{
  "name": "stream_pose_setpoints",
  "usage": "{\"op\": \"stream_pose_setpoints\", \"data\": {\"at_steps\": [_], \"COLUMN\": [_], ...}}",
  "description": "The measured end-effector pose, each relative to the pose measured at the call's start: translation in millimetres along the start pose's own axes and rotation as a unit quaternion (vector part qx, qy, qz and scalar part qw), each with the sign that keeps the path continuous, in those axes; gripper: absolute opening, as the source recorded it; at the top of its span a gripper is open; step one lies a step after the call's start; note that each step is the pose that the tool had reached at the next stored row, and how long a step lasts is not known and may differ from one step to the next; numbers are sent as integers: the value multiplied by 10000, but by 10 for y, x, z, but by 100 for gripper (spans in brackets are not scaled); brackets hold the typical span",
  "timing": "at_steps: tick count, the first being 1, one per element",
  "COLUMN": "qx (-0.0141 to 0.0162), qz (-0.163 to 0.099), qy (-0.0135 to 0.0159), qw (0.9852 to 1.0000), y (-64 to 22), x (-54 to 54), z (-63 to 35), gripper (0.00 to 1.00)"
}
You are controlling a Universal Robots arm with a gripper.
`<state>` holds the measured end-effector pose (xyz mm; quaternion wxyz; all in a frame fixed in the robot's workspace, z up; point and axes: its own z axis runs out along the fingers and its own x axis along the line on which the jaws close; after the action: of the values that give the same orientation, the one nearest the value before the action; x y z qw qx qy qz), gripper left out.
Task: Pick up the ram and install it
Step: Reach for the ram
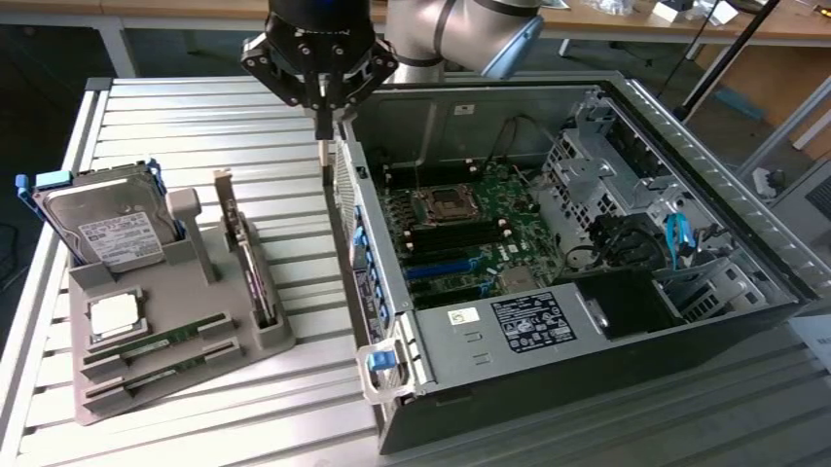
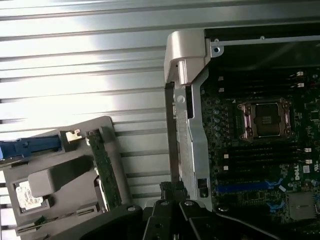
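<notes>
- The arm (image 1: 449,29) reaches in from the far side of the surface (image 1: 195,117). Its wrist is turned straight down.
- The end effector (image 1: 322,122) hangs above the side wall of the computer case (image 1: 520,389), on the exterior view's left side of the case. It stands over the line where that wall meets the slatted surface.
- In the wrist view the end effector (image 2: 172,189) sits just over the case's metal edge, with the motherboard (image 2: 260,140) to one side and the grey holder (image 2: 60,175) to the other.
- Counted: one arm, one end effector, one open computer case and one grey holder (image 1: 267,341).
- There are two ram sticks (image 1: 156,342), one hard drive (image 1: 111,229), one square silver processor chip (image 1: 115,316) and one card with a metal bracket (image 1: 247,263).
- Both ram sticks lie flat in parallel slots at the near end of the holder, one just beside the other. They are well apart from the end effector.
- The hard drive and the card stand upright in the holder, and the chip lies flat between the drive and the ram sticks.
- The end effector's fingers are pressed together. They grip nothing and touch nothing.
</notes>
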<state>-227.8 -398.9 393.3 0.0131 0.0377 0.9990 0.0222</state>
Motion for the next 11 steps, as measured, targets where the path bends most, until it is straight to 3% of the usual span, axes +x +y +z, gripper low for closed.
{"op": "stream_pose_setpoints", "data": {"at_steps": [11], "qx": [-5], "qz": [-1], "qy": [1], "qw": [10000], "y": [-43], "x": [575], "z": [-16], "gripper": [11]}}
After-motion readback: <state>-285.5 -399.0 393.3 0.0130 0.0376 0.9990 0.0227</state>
